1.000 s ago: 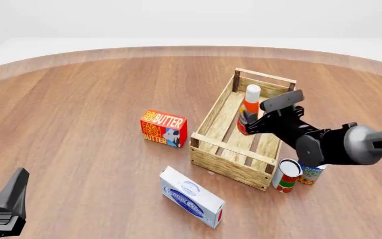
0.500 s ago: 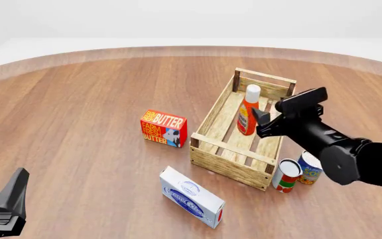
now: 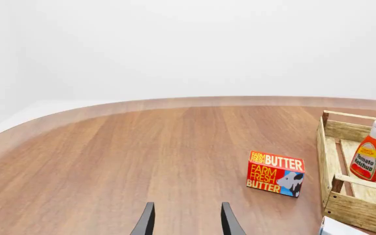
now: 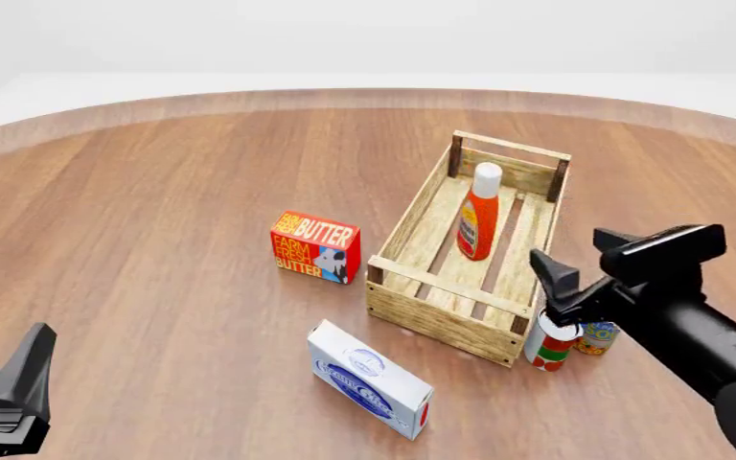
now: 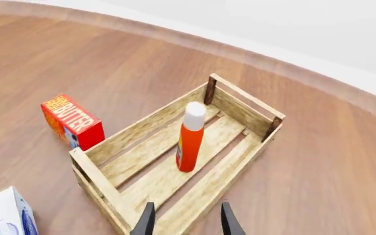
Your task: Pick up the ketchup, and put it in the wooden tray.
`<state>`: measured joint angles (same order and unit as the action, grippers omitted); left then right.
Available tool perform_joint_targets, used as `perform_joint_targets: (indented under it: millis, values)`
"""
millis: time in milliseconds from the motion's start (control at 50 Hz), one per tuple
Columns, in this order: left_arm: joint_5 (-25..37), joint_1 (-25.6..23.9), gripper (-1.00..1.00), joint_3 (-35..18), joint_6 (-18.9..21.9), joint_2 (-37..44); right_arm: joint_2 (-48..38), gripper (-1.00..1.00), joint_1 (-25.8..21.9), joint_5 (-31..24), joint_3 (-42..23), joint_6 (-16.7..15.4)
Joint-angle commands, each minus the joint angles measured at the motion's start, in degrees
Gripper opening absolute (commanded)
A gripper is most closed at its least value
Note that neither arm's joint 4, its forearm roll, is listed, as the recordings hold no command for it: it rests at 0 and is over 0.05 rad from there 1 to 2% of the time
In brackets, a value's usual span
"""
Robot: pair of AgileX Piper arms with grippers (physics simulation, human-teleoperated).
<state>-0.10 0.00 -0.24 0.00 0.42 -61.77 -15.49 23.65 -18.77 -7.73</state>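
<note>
Ketchup (image 4: 477, 218) is standing upright on the slats inside the wooden tray (image 4: 435, 300), around the middle of its length, so the drop looks done. Right gripper (image 4: 578, 264) is open and empty; it's pulled back from beside the bottle and now hangs over the cans (image 4: 570, 339). Left gripper (image 3: 185, 221) sits open, idle.

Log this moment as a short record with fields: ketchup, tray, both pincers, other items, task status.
ketchup: ketchup bottle stands upright inside the wooden tray, held by nothing
tray: on the table, long side running away from the arms
right pincer: right pincer open, empty, near the tray's right side, clear of the bottle
left pincer: left pincer open, empty, low at the near left, far from the tray
other items: butter box left of the tray; white carton in front of it; two cans by its near right corner
task status: ketchup is in the tray
</note>
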Motion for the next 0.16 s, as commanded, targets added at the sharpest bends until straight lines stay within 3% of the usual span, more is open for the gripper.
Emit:
perform_joint_targets:
  millis: [20,160]
  values:
    - [0.0,0.0,1.0,0.0,0.0,0.0,11.2,1.0,0.8,-1.0,10.3,1.5]
    - [0.0,0.0,1.0,0.0,0.0,0.0,25.9,1.0,2.2,-7.4,16.8,2.2]
